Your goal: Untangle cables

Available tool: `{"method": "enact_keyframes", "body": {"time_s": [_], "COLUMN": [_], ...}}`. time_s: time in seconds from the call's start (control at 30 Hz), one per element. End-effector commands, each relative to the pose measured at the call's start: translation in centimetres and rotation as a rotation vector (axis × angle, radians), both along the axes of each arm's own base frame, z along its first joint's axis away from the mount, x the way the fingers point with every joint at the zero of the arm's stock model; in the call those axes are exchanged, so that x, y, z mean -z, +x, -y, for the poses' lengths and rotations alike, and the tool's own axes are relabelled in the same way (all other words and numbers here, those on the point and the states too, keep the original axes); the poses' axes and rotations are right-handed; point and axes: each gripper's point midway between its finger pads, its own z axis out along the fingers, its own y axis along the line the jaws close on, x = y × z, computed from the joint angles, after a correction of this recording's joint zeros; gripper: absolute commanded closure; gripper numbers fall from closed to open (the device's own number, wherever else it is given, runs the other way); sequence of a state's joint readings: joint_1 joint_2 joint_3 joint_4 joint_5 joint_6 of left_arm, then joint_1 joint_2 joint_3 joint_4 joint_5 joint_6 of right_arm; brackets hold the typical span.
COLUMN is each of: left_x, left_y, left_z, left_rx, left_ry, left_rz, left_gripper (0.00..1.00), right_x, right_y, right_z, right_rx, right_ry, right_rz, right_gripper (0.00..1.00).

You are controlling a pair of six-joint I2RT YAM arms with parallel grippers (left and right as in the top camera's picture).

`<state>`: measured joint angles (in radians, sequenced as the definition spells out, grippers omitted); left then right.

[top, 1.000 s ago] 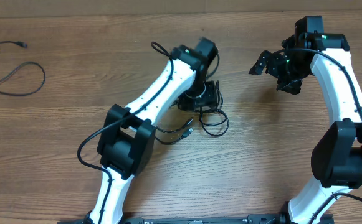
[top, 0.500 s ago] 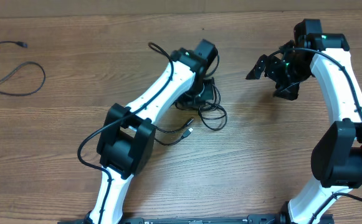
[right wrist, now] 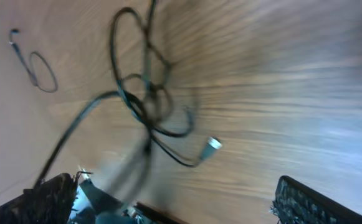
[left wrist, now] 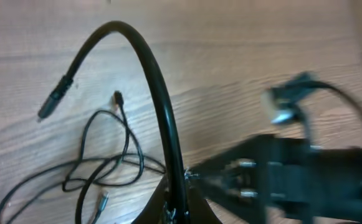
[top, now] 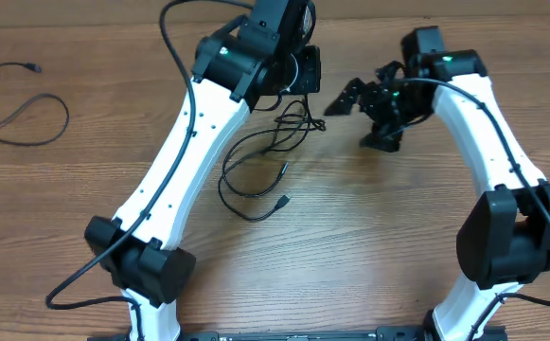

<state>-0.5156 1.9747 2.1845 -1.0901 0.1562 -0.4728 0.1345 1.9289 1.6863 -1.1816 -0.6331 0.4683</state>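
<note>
On the wood table (top: 398, 237), far centre: clamps a strand of the cables (top: 293, 123) tight in the left gripper (top: 300, 74) and lifts, likely so the loops hang loose. Hovers the right gripper (top: 348, 98) just right, jaws spread, ready to pull. One separate cord (top: 65, 112) far left.

L arm (top: 185, 161) stretches from bench front edge to far edge, L gripper (left wrist: 178, 208) pinched tight on a cable (left wrist: 162, 93). R arm (top: 483, 123) bends inward toward centre, R gripper (top: 361, 119) w/ jaws spread wide.
</note>
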Motion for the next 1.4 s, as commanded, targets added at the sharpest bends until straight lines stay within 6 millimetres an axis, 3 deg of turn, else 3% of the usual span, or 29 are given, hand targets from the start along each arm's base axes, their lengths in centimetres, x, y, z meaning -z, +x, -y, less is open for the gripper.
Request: {"method": "enact_keyframes", "body": {"time_s": [0.0, 0.07, 0.2, 0.27, 0.33, 0.47, 0.63, 0.73, 0.83, 0.97, 1.0, 1.1, 1.37], "left_x": [-0.5, -0.5, -1.8, -3.2, -6.3, -11.7, -19.6, -21.6, -22.4, -21.5, -21.1, -19.9, -18.6], "left_y": [-0.1, 0.1, 2.0, 3.6, 5.8, 7.6, 7.5, 6.9, 6.5, 6.3, 6.2, 5.9, 5.4], "left_z": [0.1, 0.0, -0.7, -1.6, -2.7, -4.6, -8.1, -9.8, -11.3, -12.4, -12.5, -12.5, -12.8], "left_rx": [0.019, 0.016, -0.026, -0.072, -0.12, -0.178, -0.244, -0.268, -0.292, -0.311, -0.312, -0.307, -0.312], "left_ry": [0.004, 0.006, -0.008, -0.012, -0.055, -0.134, -0.228, -0.233, -0.227, -0.204, -0.196, -0.168, -0.14], "left_rz": [0.02, 0.026, 0.102, 0.174, 0.284, 0.423, 0.583, 0.615, 0.622, 0.585, 0.57, 0.527, 0.478], "left_gripper": [0.96, 0.96, 0.96, 0.96, 0.96, 0.96, 0.96, 0.96, 0.96, 0.96, 0.96, 0.96, 0.95], "right_x": [-2.1, -2.3, -2.2, -1.8, -0.6, 0.8, 2.6, 3.3, 4.0, 4.4, 4.3, 4.3, 3.8], "right_y": [0.9, 1.2, 0.3, -0.6, -2.3, -3.6, -3.1, -2.6, -2.1, -1.6, -1.5, -1.4, -1.0], "right_z": [-2.4, -3.3, -4.5, -4.9, -5.0, -4.9, -3.8, -2.8, -1.0, 0.3, 0.2, -0.9, -3.6], "right_rx": [0.049, 0.062, 0.054, 0.043, 0.025, -0.001, -0.005, 0.01, 0.033, 0.053, 0.054, 0.046, -0.039], "right_ry": [0.057, 0.069, 0.067, 0.038, -0.056, -0.212, -0.427, -0.494, -0.593, -0.668, -0.662, -0.603, -0.465], "right_rz": [0.018, 0.022, -0.012, -0.039, -0.08, -0.074, 0.005, 0.028, 0.055, 0.082, 0.087, 0.086, 0.122], "right_gripper": [0.0, 0.04, 0.25, 0.26, 0.26, 0.25, 0.19, 0.17, 0.16, 0.12, 0.16, 0.53, 0.72]}}
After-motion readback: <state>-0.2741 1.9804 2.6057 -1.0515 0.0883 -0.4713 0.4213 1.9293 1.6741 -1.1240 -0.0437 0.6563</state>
